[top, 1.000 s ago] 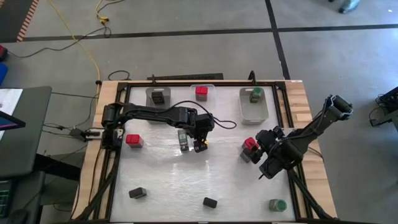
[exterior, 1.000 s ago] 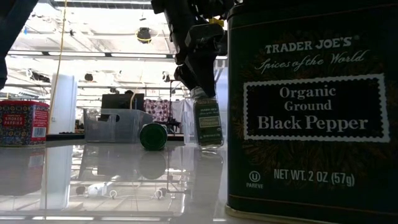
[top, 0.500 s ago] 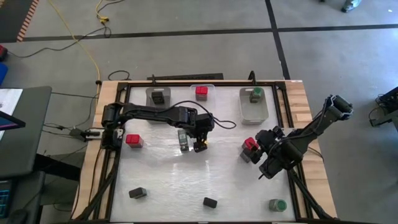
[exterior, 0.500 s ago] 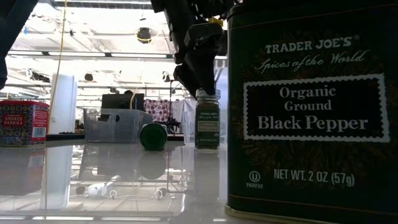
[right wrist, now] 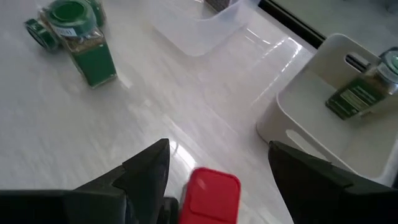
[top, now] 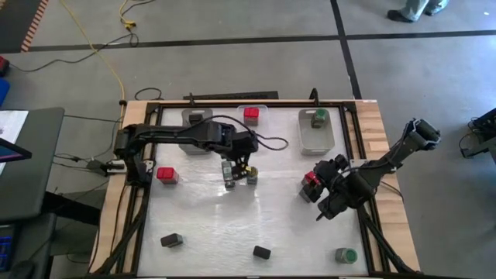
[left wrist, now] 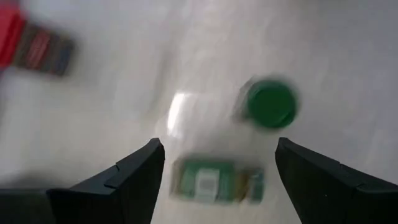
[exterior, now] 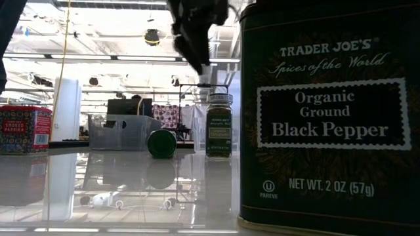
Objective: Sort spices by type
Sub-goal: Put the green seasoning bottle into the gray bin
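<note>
A green-lidded spice jar [exterior: 218, 126] stands upright on its base on the white table [top: 201, 217]. A second jar [exterior: 161, 143] lies on its side next to it. My left gripper [exterior: 200, 62] hangs open above them, and both jars [left wrist: 270, 102] [left wrist: 217, 183] show between its fingers. At the right, my right gripper [right wrist: 219, 149] is open, held well above a red box [right wrist: 211, 194] that sits on the table.
Three bins line the far edge: one with a black box [top: 198, 118], one with a red box [top: 252, 115], one with a green-lidded jar [top: 316, 124]. Loose on the table are a red box [top: 167, 175], two black boxes [top: 172, 240] [top: 262, 252] and a jar [top: 346, 254].
My left gripper held the green-lidded jar tilted, set it upright on the table, opened and let go. It then rose clear and drew back a little toward the table's far left. The jar stays standing beside the lying one.
</note>
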